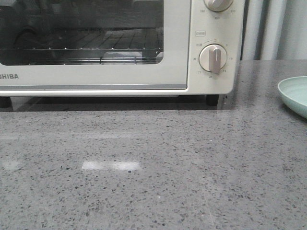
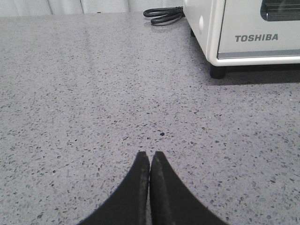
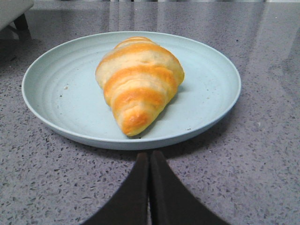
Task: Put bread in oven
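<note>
Right wrist view: the bread (image 3: 139,82) lies on a pale green plate (image 3: 61,93), one tapered end toward the right claw (image 3: 149,157), a handy lie for a lengthwise pick. That claw hovers low just short of the rim, fingers pressed together, holding nothing. The left claw (image 2: 149,157), likewise closed and empty, sits low over the table (image 2: 93,93) near the Toshiba toaster oven (image 1: 211,28), whose door looks closed.

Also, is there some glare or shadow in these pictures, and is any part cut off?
Front view: bright glare patches on the countertop, a dark shadow under the oven, and the plate is cut off at the edge. Left wrist view: even light. Right wrist view: the bread is sharp and casts a soft shadow on its plate.
</note>
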Robot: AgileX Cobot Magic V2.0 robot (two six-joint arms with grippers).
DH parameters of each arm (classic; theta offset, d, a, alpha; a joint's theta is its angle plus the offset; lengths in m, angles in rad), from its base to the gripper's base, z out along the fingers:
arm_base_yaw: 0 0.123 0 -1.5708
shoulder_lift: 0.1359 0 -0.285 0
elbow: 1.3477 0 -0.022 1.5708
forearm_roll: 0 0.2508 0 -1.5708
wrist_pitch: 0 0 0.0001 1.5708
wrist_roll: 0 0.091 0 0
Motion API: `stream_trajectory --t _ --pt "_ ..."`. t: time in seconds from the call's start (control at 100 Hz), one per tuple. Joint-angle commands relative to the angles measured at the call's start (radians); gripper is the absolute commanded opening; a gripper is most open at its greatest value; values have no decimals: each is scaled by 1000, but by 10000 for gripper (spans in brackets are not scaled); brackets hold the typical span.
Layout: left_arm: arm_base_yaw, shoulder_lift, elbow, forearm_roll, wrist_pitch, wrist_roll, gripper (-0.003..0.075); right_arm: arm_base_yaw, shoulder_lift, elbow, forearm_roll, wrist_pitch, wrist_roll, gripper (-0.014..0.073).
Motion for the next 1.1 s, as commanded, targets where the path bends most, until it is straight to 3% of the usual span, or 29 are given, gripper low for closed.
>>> stream_trajectory --t 0.0,0.67,0.8,0.92,1.09 --pt "-2 -30 24 7 -47 -8 -21 -2 -21 13 1 -29 -3 -61" --pt "-2 -30 24 51 -45 -6 -21 -2 -21 13 -7 -40 -3 -61" --pt "-2 -30 24 57 -87 -6 -21 -2 -21 13 149 -188 -3 -61" --pt "-2 -30 24 227 -134 -6 -21 -2 -21 13 314 -383 -3 -61" --pt "-2 -30 24 597 -141 -6 -21 -2 -21 13 314 -634 -3 -61"
